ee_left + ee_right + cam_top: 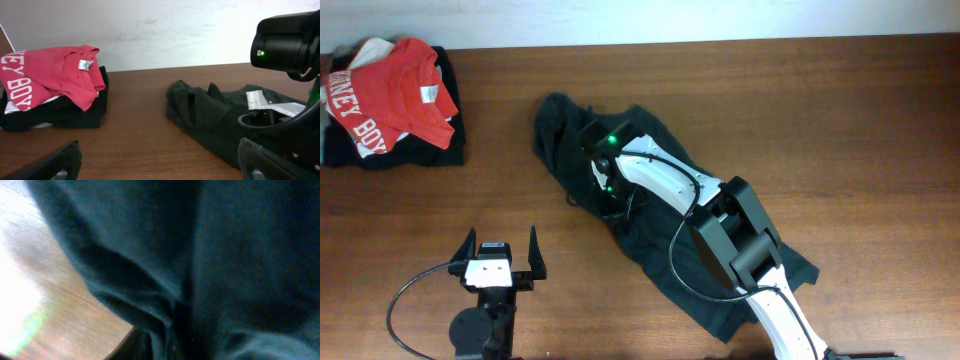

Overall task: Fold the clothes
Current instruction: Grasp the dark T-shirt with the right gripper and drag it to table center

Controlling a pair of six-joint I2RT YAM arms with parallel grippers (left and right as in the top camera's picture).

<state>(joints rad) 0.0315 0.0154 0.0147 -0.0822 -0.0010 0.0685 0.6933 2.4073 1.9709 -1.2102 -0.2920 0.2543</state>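
- Black shirt [645, 235] lies crumpled on the middle of the surface [860, 120]. Its long axis runs diagonally: a bunched end points to the far left, and the broader end spreads toward the near right.
- Only plain dark fabric faces up.
- Right arm [740, 235] stretches along the shirt, with the right jaws down in the cloth near its far-left end. The wrist view is mostly dark folds, so I cannot tell if they are parted or pinched.
- Left jaws are spread wide with nothing between them, over bare wood and apart from the shirt.
- Red shirt [405, 85] tops a stack of dark garments [75, 112] in the far-left corner.
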